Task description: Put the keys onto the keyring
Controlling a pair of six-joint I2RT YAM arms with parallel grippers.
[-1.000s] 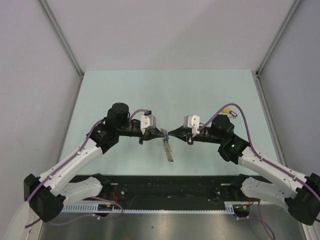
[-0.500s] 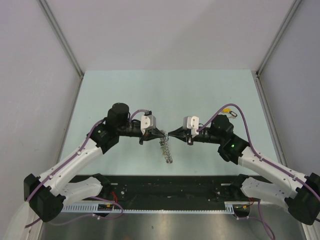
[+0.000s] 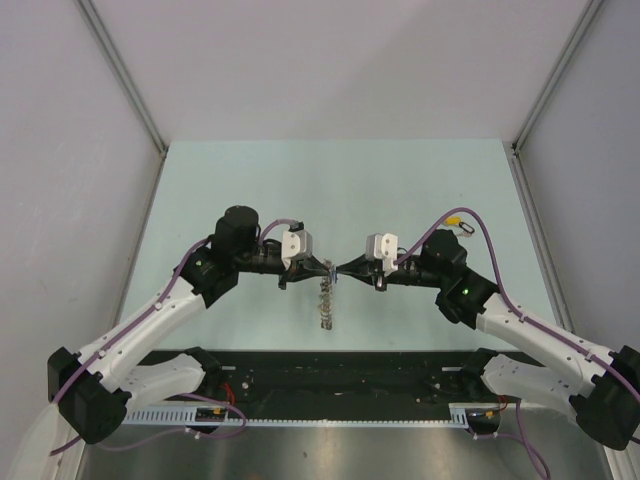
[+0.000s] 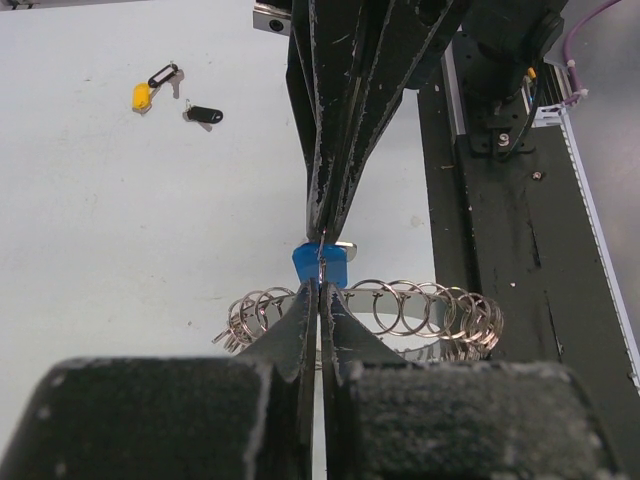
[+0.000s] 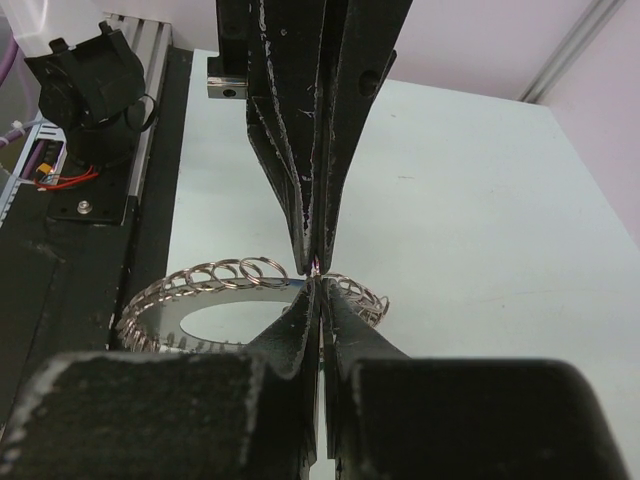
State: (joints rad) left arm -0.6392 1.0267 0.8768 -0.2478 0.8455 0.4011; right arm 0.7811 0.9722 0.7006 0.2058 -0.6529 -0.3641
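Left claw (image 3: 325,268) pinched shut on keyring (image 3: 324,302) top edge. Right claw (image 3: 341,268) closed, tip to tip with left, nipping blue key (image 4: 318,266). Keyring hung edge-on beneath meeting tips. Yellow key (image 4: 143,96), black key (image 4: 205,115) lay on table (image 4: 90,230), far from claws.

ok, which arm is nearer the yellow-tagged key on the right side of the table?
Right. The yellow-tagged key lies just beyond the right arm's wrist. The left gripper and right gripper meet tip to tip mid-table, so the left arm sits wholly further from it.
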